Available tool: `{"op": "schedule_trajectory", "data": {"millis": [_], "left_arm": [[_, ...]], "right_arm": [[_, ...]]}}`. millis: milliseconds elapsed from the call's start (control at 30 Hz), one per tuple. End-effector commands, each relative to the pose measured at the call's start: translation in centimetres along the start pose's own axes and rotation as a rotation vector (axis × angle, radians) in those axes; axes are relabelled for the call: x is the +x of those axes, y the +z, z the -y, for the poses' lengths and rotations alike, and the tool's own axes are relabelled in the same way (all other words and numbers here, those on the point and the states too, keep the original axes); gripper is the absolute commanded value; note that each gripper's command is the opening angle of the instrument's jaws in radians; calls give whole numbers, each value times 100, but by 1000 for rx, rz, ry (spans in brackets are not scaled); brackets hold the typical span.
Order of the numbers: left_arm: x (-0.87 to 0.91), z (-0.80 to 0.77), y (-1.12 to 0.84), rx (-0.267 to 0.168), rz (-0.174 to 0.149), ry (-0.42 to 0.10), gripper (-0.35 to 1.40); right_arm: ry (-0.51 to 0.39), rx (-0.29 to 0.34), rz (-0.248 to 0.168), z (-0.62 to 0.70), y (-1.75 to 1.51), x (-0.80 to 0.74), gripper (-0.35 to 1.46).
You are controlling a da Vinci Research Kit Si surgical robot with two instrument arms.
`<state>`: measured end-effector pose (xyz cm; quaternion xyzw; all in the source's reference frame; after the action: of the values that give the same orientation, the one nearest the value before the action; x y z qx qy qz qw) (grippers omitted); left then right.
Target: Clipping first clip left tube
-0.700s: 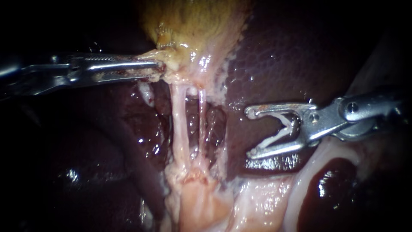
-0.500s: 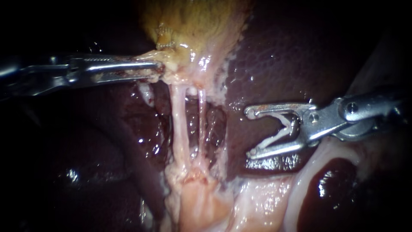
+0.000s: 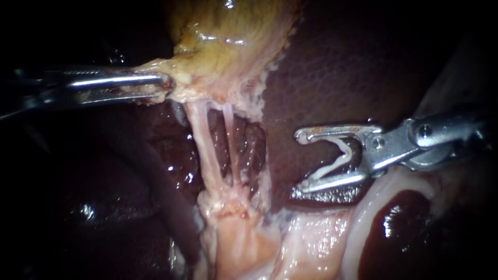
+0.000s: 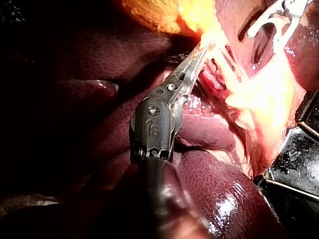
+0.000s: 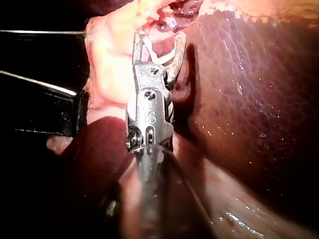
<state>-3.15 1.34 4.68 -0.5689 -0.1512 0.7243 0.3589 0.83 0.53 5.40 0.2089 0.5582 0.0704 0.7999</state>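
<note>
My left instrument (image 3: pixel 161 83) comes in level from the left, its jaws shut on the pale neck of the yellow gallbladder (image 3: pixel 228 31). Below the grip two pale tubes run slanting down: the thicker left tube (image 3: pixel 205 150) and the thin right tube (image 3: pixel 232 150). My right instrument (image 3: pixel 302 161) stands to their right over the liver (image 3: pixel 337 67), apart from both tubes. Its jaws stand wide apart and carry a white clip (image 3: pixel 337 158) between them. In the left wrist view the left instrument (image 4: pixel 199 55) grips at the gallbladder's edge. The right wrist view shows the right instrument (image 5: pixel 159 42) with the clip (image 5: pixel 164 57).
Pale fatty tissue (image 3: pixel 238 238) lies where the tubes join at the bottom. A thick whitish fold (image 3: pixel 373 207) curves under the right instrument. Dark liver lobes (image 3: pixel 104 207) fill the lower left.
My left instrument has pulled the gallbladder neck to the left, so both tubes now slant instead of hanging straight. The right instrument has stayed where it was.
</note>
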Motion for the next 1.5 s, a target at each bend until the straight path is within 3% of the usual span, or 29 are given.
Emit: {"op": "schedule_trajectory", "data": {"millis": [33, 300, 500, 967, 1267, 1500], "left_arm": [[-1, 1, 1, 0, 0, 0, -35], [-1, 4, 0, -2, 0, 0, -35], [-2, 9, 0, -4, 0, 0, -35], [-1, 6, 0, -2, 0, -1, -35], [0, 4, 3, 0, 0, -1, -35], [0, 4, 4, 0, 0, -1, -35]], "right_arm": [[0, 6, -1, 2, 4, 3, 50], [-15, 30, -2, 24, 52, 24, 50], [-4, 39, 0, 30, 92, 18, 50], [11, 11, 9, 3, 128, -21, 50], [25, 11, 10, -8, 161, -20, 50], [43, 22, -10, -8, 180, -10, 50]]}}
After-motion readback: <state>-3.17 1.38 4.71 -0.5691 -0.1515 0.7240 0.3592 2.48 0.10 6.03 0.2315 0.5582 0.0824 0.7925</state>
